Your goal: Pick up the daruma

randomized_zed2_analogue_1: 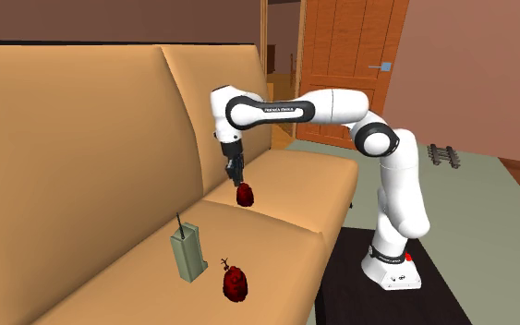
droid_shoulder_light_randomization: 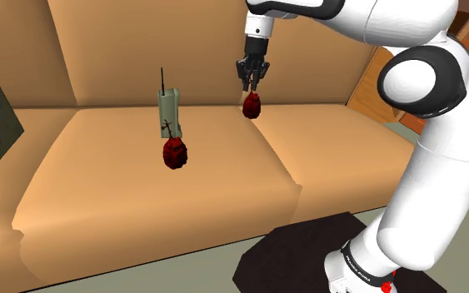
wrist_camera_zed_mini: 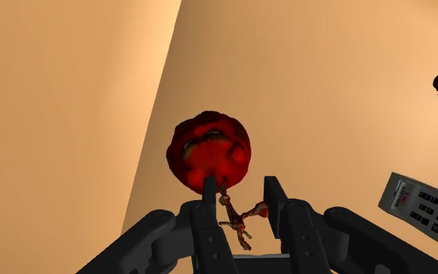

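Your all-black two-finger gripper hangs over the rear of the tan cushioned sofa, close to the seam where seat meets backrest. The dark red, round, lumpy daruma sits directly beneath its tips. In the wrist view the fingers are drawn in close on the thin brown twig-like stem that sticks out of the daruma's top, not on its body. I can't tell whether the daruma has cleared the cushion. That hold looks to be your main risk: a stem this thin gives the pads little to bite on, so a fast lift or a swing of the arm could let the heavy ball pivot, slip out and roll along the seat. A second dark red ball lies well apart, just beside an upright grey handset with an antenna. Keep away from both, since a dropped daruma that rolls there would be easy to confuse.
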Available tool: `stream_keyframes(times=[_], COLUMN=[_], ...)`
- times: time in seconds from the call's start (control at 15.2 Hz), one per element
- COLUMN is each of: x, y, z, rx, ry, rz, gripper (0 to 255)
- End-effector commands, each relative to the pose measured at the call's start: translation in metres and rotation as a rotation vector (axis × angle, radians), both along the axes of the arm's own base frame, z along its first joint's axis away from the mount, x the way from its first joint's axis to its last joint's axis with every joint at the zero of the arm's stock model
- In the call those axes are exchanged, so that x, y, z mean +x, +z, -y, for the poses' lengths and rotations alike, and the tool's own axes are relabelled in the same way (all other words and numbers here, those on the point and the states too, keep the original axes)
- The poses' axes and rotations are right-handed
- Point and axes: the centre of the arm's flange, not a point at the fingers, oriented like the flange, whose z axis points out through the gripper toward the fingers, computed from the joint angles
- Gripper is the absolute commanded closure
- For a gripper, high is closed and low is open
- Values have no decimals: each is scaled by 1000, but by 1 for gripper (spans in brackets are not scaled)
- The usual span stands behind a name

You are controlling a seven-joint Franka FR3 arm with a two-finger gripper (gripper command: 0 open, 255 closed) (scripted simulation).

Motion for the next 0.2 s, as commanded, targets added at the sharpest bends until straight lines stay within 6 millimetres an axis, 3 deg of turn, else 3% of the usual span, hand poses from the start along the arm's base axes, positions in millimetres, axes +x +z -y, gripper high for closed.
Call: stream_keyframes(times=[0.0,0.13], x=[-2,-2], y=[11,12], z=[-1,-1], rx=[0,0], ry=[0,0], rz=[0,0], gripper=[255,255])
